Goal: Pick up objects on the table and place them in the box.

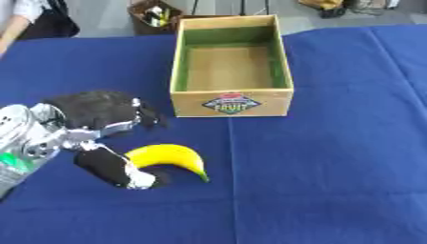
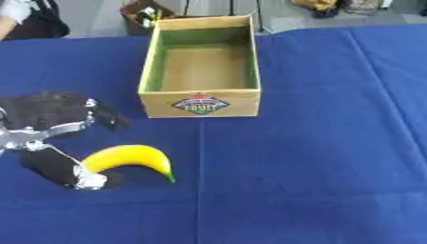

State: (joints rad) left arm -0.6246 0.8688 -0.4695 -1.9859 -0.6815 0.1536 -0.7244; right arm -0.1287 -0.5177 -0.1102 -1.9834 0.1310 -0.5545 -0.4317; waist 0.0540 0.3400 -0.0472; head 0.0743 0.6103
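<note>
Everywhere blue tablecloth (image 1: 333, 157), creased.

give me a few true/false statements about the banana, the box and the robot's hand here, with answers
1. The banana lies on the blue cloth, outside the box. True.
2. The box holds a second banana. False: its inside shows nothing.
3. The left hand is beside the banana, thumb at its near end. True.
4. The banana is lifted above the box. False: it lies on the cloth, nearer the robot than the box.
5. The right hand is reaching into the box. False: no right hand shows.
</note>
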